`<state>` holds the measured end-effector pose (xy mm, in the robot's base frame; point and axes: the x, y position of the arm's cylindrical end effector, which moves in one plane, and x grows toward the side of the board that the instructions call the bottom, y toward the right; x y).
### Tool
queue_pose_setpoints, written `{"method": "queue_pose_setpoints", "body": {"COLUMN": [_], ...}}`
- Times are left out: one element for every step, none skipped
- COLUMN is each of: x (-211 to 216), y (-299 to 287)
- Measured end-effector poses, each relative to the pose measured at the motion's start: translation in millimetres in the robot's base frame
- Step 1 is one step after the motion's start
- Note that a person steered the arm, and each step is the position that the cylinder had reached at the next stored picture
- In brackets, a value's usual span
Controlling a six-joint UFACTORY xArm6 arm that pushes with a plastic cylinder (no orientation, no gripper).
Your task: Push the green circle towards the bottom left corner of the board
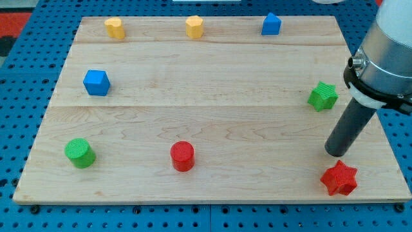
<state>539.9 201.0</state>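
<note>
The wooden board [212, 116] fills nearly everything, resting on a blue pegboard surface [26, 77]. The arm [386, 51] comes in from two o'clock, ending in a plain dark rod with nothing to spread or pinch. My tip [335, 153] rests on the wood between the green star [322, 96], at its twelve o'clock, and the red star [339, 178], just beside it at six o'clock.

The green circle [80, 153] sits far across at eight o'clock, near the board's bottom left corner. A red circle [182, 156] stands at six o'clock, a blue cube [96, 82] at nine. Along the top edge are a yellow block [114, 28], another yellow block [194, 26] and a blue block [271, 24].
</note>
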Motion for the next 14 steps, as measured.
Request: {"method": "queue_pose_setpoints", "body": {"x": [0.0,-7.3,-17.0,-23.0,-60.9,-56.3,-33.4,-6.3,-6.1,-16.3,-16.1,-15.9,-14.0,-14.0], "y": [-0.9,-7.6,-76.8,-153.5,-182.6,-216.4,-239.4,-249.6,-253.0,-309.6,-384.3,-413.1,-427.2,-427.0]}}
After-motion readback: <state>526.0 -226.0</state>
